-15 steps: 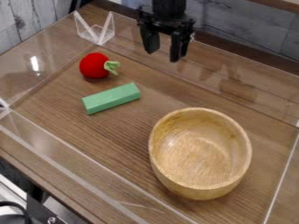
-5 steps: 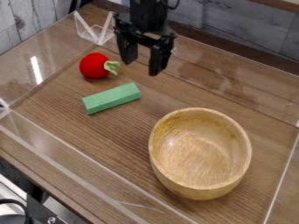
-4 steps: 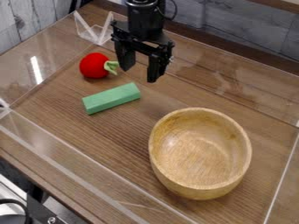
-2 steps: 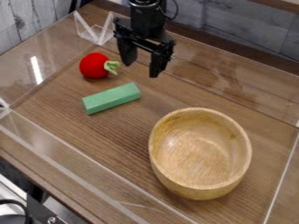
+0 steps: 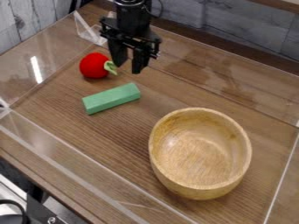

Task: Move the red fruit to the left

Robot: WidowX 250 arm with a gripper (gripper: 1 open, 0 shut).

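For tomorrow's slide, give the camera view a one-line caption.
End effector hangs open beside the red fruit, with a green block and wooden bowl nearby.

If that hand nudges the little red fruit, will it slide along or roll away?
The red fruit looks round, so it would probably roll rather than slide. Its matte skin suggests it may not slip between the fingers. The small green stem could make any roll wobble or stop short. It looks like a light toy, though that's a guess.
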